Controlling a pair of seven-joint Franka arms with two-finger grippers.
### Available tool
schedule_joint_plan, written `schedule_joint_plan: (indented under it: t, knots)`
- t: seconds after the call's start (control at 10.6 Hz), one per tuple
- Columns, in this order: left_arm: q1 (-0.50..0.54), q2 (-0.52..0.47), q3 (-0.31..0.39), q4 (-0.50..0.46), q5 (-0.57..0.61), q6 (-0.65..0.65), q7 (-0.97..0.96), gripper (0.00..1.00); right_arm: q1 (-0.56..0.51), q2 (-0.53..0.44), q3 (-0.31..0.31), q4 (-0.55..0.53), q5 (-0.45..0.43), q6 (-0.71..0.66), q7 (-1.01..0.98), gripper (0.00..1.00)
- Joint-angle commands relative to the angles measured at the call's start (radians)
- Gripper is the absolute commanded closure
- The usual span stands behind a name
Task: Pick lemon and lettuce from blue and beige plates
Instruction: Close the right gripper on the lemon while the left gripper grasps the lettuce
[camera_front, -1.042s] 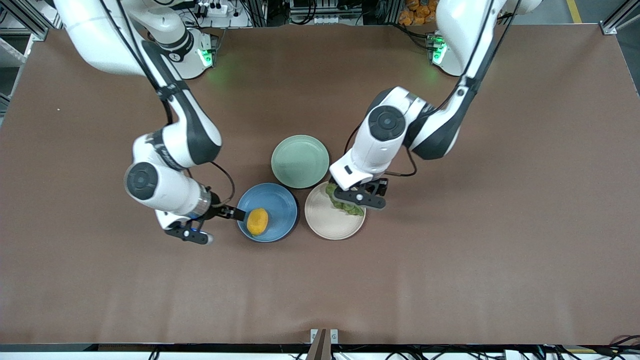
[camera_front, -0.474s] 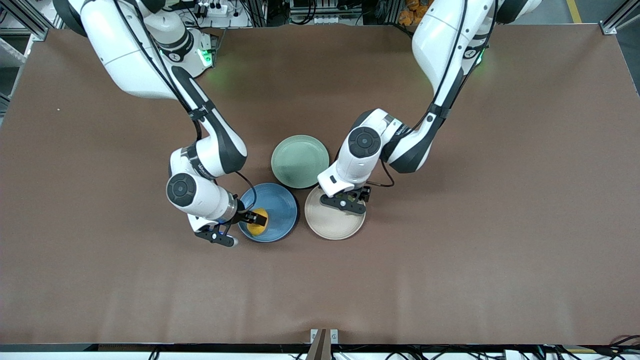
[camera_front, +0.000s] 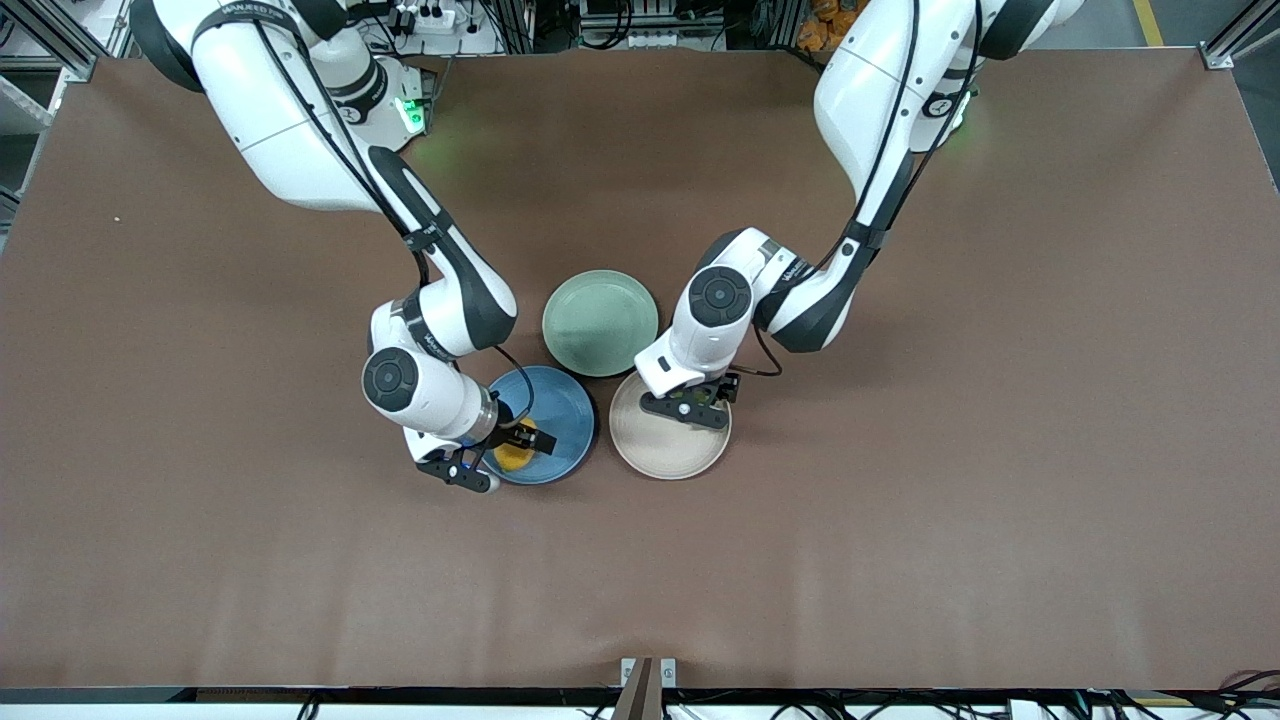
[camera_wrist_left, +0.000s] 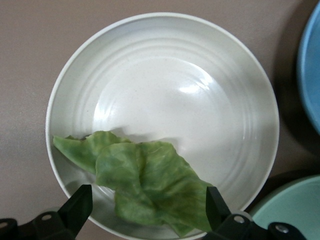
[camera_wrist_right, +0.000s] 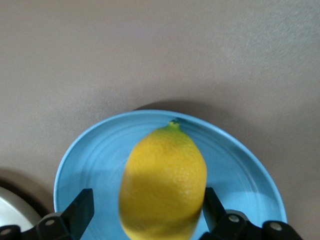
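The lemon (camera_wrist_right: 163, 182) lies on the blue plate (camera_wrist_right: 90, 160). My right gripper (camera_wrist_right: 147, 200) is open and low over it, one finger on each side of the fruit. In the front view the lemon (camera_front: 512, 460) is partly hidden by that gripper (camera_front: 515, 443) on the blue plate (camera_front: 565, 410). The lettuce (camera_wrist_left: 150, 185) lies on the beige plate (camera_wrist_left: 65, 90) near its rim. My left gripper (camera_wrist_left: 147, 205) is open, its fingers astride the leaf. In the front view that gripper (camera_front: 690, 405) hides most of the leaf on the beige plate (camera_front: 665, 450).
A mint-green plate (camera_front: 600, 322) sits empty beside both plates, farther from the front camera, and also shows in the left wrist view (camera_wrist_left: 290, 210). The three plates sit close together. Bare brown table lies all round them.
My right gripper has moved in from beside the blue plate and now straddles the lemon. My left gripper has shifted and lowered over the lettuce. Neither object has moved.
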Motion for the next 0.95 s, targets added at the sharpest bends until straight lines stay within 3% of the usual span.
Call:
schedule_joint_plan:
  t: [0.0,0.19,0.28,0.47,0.66,0.76,0.85]
  knots:
    - [-0.019,0.021,0.012,0.013,0.042,0.007,-0.048,0.00,0.007,0.017,-0.002,0.025,0.017,-0.002,0.014,0.58]
    - [-0.031,0.038,0.012,0.016,0.053,0.006,-0.067,0.00,0.008,0.007,-0.005,0.030,0.007,-0.034,0.029,0.93]
    - [-0.035,0.043,0.014,0.017,0.056,0.007,-0.084,0.02,0.007,-0.002,-0.006,0.066,0.005,-0.112,0.029,1.00]
    - [-0.038,0.047,0.014,0.017,0.056,0.006,-0.087,0.14,-0.037,-0.006,-0.008,0.211,0.011,-0.378,0.031,1.00]
    - [-0.038,0.047,0.014,0.017,0.056,0.007,-0.093,0.30,-0.100,-0.048,0.000,0.247,0.014,-0.475,-0.004,1.00]
    - [-0.038,0.047,0.014,0.017,0.056,0.006,-0.101,0.40,-0.123,-0.059,-0.003,0.246,0.016,-0.517,-0.068,1.00]
    - [-0.038,0.044,0.014,0.017,0.056,0.004,-0.101,0.60,-0.174,-0.068,0.000,0.241,0.016,-0.585,-0.130,1.00]
